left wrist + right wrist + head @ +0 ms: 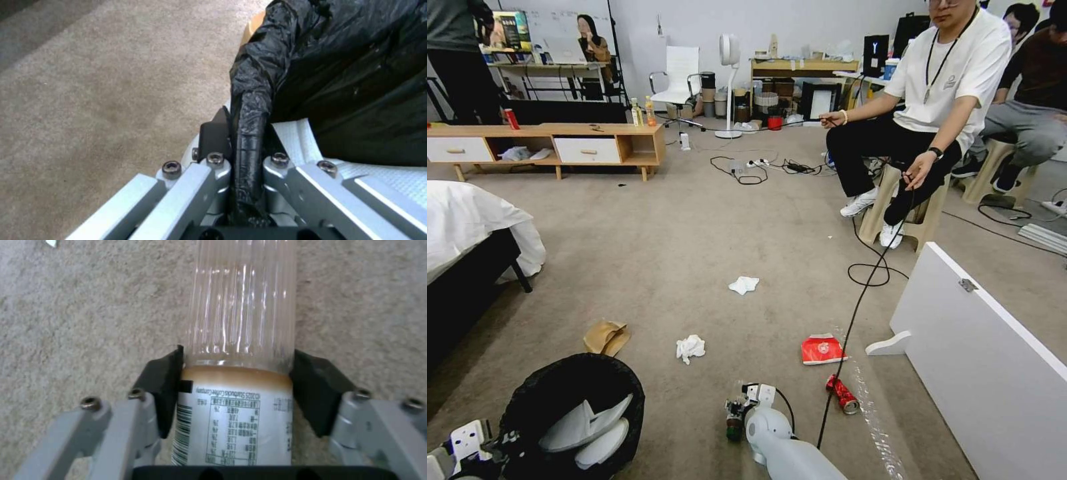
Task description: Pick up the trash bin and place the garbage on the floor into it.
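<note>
The trash bin point(620, 383), lined with a black bag, is at my lower left. My left gripper point(502, 443) point(242, 133) is shut on its rim point(251, 110). White pieces lie inside the bin. My right gripper point(735, 415) point(238, 373) is low over the carpet, closing on a small clear ribbed bottle point(242, 306) point(734, 428) with a white label. More garbage lies on the floor: two crumpled white tissues point(744, 285) point(690, 347), a brown paper bag point(606, 337) beside the bin, a flat red packet point(822, 349) and a crushed red can point(842, 393).
A white board panel point(980, 360) stands on the floor to the right. A black cable point(854, 313) runs past the packet and can. A bed point(467, 227) is at the left, a low wooden cabinet point(547, 143) at the back, and a person sits on a stool point(894, 213).
</note>
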You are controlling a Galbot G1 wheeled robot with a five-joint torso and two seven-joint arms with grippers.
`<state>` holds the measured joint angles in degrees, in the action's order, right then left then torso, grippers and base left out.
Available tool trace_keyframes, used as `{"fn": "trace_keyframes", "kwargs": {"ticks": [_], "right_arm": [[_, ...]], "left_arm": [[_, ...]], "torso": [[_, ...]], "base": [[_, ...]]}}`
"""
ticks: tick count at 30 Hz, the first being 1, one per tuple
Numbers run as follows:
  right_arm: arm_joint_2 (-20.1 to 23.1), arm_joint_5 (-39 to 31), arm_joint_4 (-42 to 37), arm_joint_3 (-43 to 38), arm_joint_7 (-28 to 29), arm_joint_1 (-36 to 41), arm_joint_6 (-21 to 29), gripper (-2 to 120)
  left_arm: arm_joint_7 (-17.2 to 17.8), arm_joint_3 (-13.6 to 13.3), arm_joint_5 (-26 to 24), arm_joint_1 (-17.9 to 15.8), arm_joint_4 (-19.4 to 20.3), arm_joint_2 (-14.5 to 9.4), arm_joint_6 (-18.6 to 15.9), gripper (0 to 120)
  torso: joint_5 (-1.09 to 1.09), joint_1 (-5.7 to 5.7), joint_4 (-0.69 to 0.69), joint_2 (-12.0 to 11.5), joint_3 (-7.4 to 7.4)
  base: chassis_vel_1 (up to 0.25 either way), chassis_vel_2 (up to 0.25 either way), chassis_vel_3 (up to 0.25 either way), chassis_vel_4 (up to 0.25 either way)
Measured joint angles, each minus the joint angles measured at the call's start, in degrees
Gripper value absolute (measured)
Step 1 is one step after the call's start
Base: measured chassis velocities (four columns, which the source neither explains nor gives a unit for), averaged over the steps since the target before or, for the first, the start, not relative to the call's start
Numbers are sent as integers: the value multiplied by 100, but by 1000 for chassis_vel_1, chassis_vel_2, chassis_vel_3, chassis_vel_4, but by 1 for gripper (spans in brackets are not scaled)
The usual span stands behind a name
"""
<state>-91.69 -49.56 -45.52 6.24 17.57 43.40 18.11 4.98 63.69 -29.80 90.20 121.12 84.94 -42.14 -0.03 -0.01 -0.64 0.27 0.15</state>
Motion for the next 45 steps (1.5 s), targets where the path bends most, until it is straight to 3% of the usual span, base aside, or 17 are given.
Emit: {"fn": "trace_keyframes", "kwargs": {"ticks": [8, 14, 18, 20, 24, 28, 34, 38, 45], "right_arm": [[145, 8, -146, 86, -16, 158, -5, 34], [359, -115, -549, 183, 91, 312, -2, 31], [803, -303, -1338, 257, 357, 565, 207, 30], [1141, -352, -2002, 266, 552, 689, 280, 29], [1271, -365, -2360, 222, 623, 703, 271, 29], [1690, -453, -3465, 91, 821, 796, 252, 29], [2164, -569, -4645, -3, 989, 912, 230, 29], [2567, -691, -5536, -46, 987, 902, 111, 29], [3039, -747, -6428, -6, 602, 697, -335, 29]], "left_arm": [[-2, -27, 18, -9, -8, 25, 0, 3], [-2, -59, 4, -10, 0, 26, 0, 3], [39, -59, -93, -16, 26, -6, 0, 3], [105, -60, -216, -34, 80, -41, 0, 3], [134, -84, -287, -45, 109, -57, 0, 3], [351, -144, -617, -137, 170, -144, 0, 3], [582, -158, -987, -269, 184, -309, 0, 3], [671, -169, -1170, -320, 148, -427, 0, 3], [775, -177, -1425, -293, 202, -642, 0, 3]], "torso": [[5, 0, 3, -4, 3], [12, 1, 10, -6, 5], [7, 1, 10, -10, 9], [4, 2, -2, -12, 12], [2, 2, -1, -11, 9], [3, 2, 5, -8, 5], [3, 2, 2, -5, 4], [3, 2, 2, -5, 3], [4, 2, 1, -4, 3]], "base": [[0, 0, 0, 0], [0, 0, 0, 0], [0, 0, 0, 0], [0, 0, 0, 0], [0, 0, 0, 0], [0, 0, 0, 0], [0, 0, 0, 0], [0, 0, 0, 0], [0, 0, 0, 0]]}}
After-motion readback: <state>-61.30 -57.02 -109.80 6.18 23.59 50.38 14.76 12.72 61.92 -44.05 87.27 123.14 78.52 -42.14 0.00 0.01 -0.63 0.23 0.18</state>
